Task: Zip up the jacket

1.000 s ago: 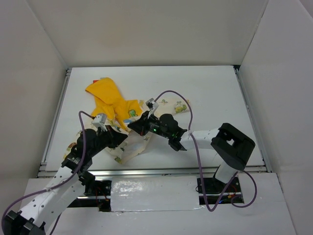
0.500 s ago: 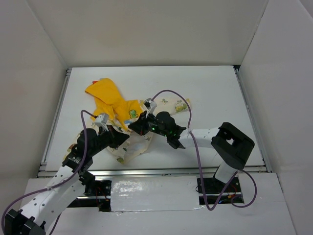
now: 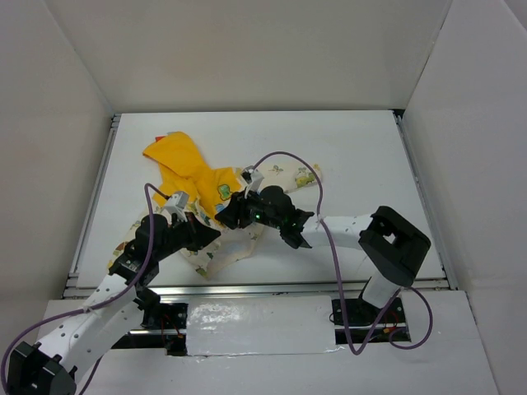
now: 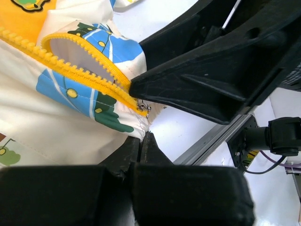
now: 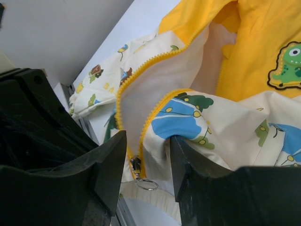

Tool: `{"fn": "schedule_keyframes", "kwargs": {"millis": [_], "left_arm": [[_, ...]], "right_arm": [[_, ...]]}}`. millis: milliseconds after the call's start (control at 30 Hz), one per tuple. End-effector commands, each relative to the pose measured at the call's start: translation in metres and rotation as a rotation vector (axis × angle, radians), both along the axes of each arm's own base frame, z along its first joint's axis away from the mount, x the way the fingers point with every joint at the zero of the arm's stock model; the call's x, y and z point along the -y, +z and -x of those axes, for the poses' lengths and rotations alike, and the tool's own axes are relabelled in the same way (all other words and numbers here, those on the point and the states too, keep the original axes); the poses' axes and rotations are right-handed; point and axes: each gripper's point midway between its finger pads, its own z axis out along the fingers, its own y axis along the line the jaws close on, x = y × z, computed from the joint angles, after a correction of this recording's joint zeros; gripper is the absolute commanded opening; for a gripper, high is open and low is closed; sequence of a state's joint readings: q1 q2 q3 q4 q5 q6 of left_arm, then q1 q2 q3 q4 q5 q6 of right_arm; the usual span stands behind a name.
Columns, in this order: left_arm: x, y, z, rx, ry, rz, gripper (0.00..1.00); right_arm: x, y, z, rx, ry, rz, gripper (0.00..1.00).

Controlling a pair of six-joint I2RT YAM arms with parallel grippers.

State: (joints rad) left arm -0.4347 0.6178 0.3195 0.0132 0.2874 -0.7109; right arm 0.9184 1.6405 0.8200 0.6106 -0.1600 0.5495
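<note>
L pincer (image 4: 142, 137) pinches jacket (image 4: 56, 125) hem; R pincer opening.

On the white table (image 3: 362, 156) lies the jacket (image 3: 193, 177), crumpled at its near-left part, yellow hood pointing away.

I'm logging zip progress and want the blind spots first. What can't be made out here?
1. Left wrist: how much hem the left gripper holds; its fingers cover it.
2. Top external: the zipper bottom of the jacket, covered by both grippers.
</note>
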Motion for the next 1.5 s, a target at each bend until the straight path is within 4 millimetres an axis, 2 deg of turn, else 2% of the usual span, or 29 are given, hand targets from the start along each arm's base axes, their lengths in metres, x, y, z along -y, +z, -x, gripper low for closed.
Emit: {"fn": "schedule_keyframes", "kwargs": {"millis": [0,133,267,300,367,400,467,500,567,633,667,767,867,967,1200,1333,1467], "left_arm": [[0.006,0.003,0.003,0.029,-0.041,0.022,0.00],[0.006,0.004,0.003,0.034,-0.041,0.024,0.00],[0.008,0.003,0.004,0.028,-0.054,0.026,0.00],[0.009,0.003,0.003,0.029,-0.056,0.026,0.00],[0.010,0.004,0.004,0.032,-0.064,0.027,0.00],[0.010,0.003,0.004,0.029,-0.065,0.028,0.00],[0.010,0.004,0.005,0.033,-0.068,0.026,0.00],[0.010,0.006,0.005,0.040,-0.069,0.031,0.00],[0.010,0.006,0.005,0.041,-0.071,0.035,0.00],[0.011,0.007,0.005,0.042,-0.071,0.035,0.00],[0.011,0.008,0.005,0.045,-0.076,0.037,0.00],[0.012,0.008,0.005,0.045,-0.080,0.040,0.00],[0.013,0.008,0.004,0.043,-0.081,0.036,0.00],[0.013,0.012,0.003,0.054,-0.084,0.036,0.00],[0.015,0.012,0.003,0.053,-0.093,0.040,0.00],[0.015,0.011,0.004,0.050,-0.098,0.042,0.00],[0.016,0.011,0.003,0.051,-0.100,0.042,0.00]], "right_arm": [[0.000,0.057,-0.008,0.079,-0.004,-0.079,0.50],[0.009,0.069,-0.008,0.092,-0.007,-0.067,0.65],[0.026,0.069,-0.007,0.087,-0.044,-0.064,0.72],[0.032,0.062,-0.005,0.077,-0.049,-0.053,0.74],[0.039,0.063,0.000,0.077,-0.055,-0.059,0.75],[0.043,0.053,0.005,0.062,-0.048,-0.041,0.75],[0.048,0.051,0.011,0.054,-0.044,-0.046,0.75],[0.052,0.041,0.014,0.041,-0.044,-0.036,0.75],[0.055,0.038,0.021,0.023,-0.029,-0.045,0.75],[0.054,0.029,0.034,-0.024,0.015,-0.059,0.74],[0.050,0.027,0.048,-0.034,0.079,-0.086,0.73],[0.044,0.013,0.065,-0.082,0.111,-0.097,0.72],[0.038,0.000,0.071,-0.109,0.131,-0.112,0.70],[0.032,-0.005,0.071,-0.120,0.137,-0.121,0.69],[0.025,-0.017,0.055,-0.111,0.075,-0.114,0.68],[0.019,-0.014,0.054,-0.111,0.089,-0.145,0.67],[0.014,-0.011,0.053,-0.109,0.097,-0.169,0.62]]}}
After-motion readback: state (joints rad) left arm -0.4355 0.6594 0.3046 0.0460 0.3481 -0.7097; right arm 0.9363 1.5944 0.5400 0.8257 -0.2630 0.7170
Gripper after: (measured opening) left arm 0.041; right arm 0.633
